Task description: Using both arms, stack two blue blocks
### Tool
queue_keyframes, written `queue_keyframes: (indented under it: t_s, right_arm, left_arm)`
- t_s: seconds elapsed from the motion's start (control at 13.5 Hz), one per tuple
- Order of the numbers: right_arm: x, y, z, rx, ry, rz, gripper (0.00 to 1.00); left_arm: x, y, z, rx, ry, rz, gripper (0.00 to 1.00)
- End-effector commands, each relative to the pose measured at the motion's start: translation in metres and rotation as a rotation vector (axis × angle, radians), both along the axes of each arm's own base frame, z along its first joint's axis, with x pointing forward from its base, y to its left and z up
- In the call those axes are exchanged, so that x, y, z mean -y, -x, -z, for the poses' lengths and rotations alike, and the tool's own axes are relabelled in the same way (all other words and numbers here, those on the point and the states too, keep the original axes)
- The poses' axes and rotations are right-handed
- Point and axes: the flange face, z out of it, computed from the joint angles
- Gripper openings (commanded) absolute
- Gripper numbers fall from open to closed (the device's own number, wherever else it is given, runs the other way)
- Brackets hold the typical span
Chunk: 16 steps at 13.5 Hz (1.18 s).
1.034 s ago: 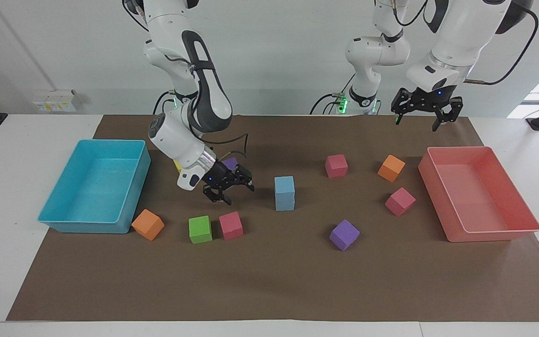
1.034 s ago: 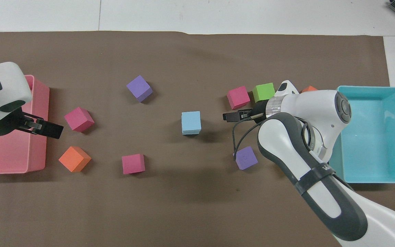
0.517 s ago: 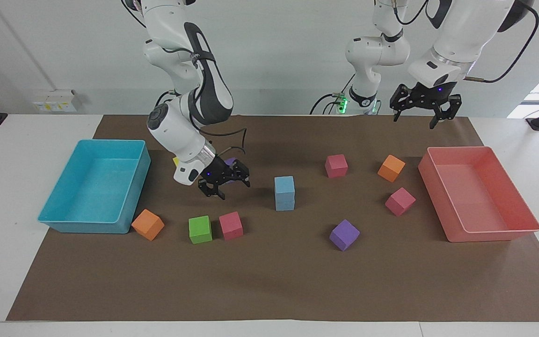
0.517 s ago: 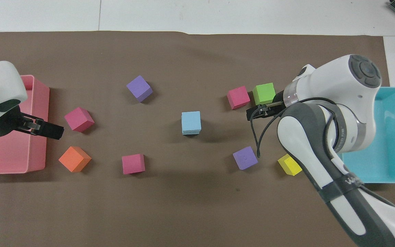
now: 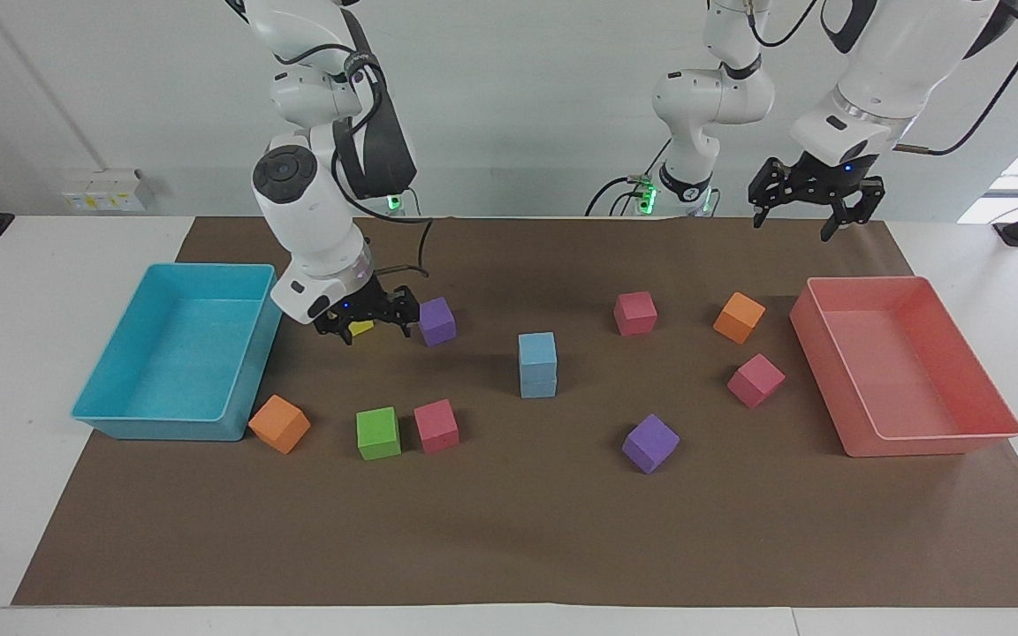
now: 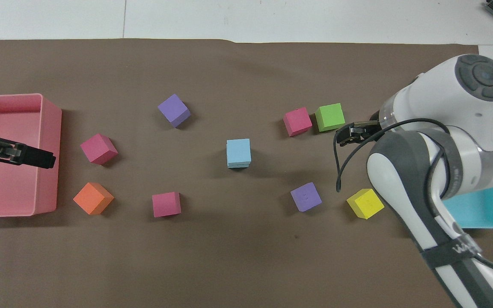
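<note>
Mid-mat: two blue blocks (image 5: 537, 364) stacked squarely, task apparently done. Right gripper (image 5: 364, 314) empty, jaws spread, well above the mat near the green cube (image 6: 365, 203) beside the turquoise tray (image 5: 120, 418). Left gripper (image 5: 813, 196) parked open above the mat beside the pink tray (image 5: 942, 439).

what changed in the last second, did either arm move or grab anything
The right gripper drew back from the stacked blue blocks toward the turquoise tray, and now hangs open and empty near the green cube. The left gripper shifted a little toward the pink tray, open too. Nothing was grasped or released; the stack and the other cubes stayed put.
</note>
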Motion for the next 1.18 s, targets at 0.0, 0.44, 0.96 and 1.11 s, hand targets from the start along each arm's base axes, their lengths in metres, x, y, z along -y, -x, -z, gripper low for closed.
queue_keyframes:
  t_s: [0.0,0.44,0.96,1.11]
  right_arm:
    - [0.045,0.011,-0.029,0.002,0.027,0.077,1.00]
    - [0.108,0.042,-0.094,0.042,0.048,0.109,1.00]
    - [0.122,0.053,-0.156,0.043,0.089,0.041,1.00]
    - [0.120,0.056,-0.158,0.032,0.092,0.033,1.00]
  left_arm:
    - [-0.004,0.005,-0.008,-0.006,0.008,-0.003,1.00]
    - [-0.004,0.005,-0.008,-0.006,0.008,-0.003,1.00]
    - [-0.004,0.005,-0.008,-0.006,0.008,-0.003,1.00]
    - [-0.004,0.005,-0.008,-0.006,0.008,-0.003,1.00]
